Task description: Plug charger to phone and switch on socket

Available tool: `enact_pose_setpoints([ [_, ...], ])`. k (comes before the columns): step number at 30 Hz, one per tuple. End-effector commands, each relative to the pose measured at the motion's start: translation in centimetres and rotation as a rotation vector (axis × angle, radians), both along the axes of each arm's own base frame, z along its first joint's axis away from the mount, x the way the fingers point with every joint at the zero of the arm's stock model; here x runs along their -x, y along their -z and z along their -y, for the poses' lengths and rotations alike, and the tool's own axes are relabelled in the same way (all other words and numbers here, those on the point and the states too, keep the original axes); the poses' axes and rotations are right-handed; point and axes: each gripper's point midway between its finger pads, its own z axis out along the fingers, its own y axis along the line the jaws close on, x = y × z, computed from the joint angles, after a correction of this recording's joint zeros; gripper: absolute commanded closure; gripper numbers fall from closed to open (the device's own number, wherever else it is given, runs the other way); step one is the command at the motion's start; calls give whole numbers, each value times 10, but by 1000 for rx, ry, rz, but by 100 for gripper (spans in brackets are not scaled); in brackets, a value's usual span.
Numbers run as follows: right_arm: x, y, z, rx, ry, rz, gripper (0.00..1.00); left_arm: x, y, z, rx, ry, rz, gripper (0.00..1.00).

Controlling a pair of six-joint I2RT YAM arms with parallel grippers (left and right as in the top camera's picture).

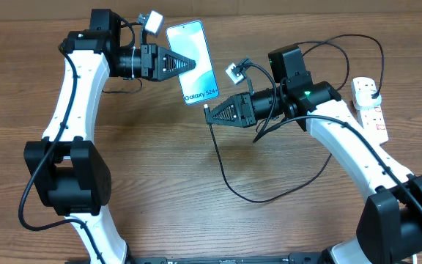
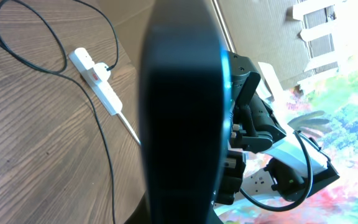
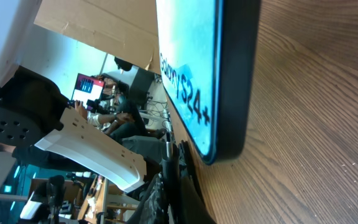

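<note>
Left gripper (image 1: 190, 64) is clamped on the Galaxy S24 phone (image 1: 194, 40), long axis running down toward the right gripper (image 1: 209, 111) — that one's pinching the charger (image 1: 216, 147) tip just below the phone's bottom edge, so right arm's nearer the port. Socket (image 1: 370, 110) sits far right.

The phone (image 2: 182, 112) (top, bottom cut off) blocks left wrist view.

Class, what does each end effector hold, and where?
Left end effector: the phone, by one long edge. Right end effector: the charger, just behind its connector tip.
</note>
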Motion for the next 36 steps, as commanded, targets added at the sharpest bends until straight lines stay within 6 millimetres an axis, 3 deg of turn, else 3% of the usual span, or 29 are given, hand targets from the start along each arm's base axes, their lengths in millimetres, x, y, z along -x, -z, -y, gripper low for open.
enact_pose_setpoints([
  [1,-2,-4,-2,-3,-2,9,96,6,-19,3,62,21,-11,96],
  [14,-5,-7,-3,-7,10,-9,96,11,-19,16,63,56,14,96],
  [36,-1,-7,-3,-10,0,-34,96,6,-19,6,62,29,2,96],
])
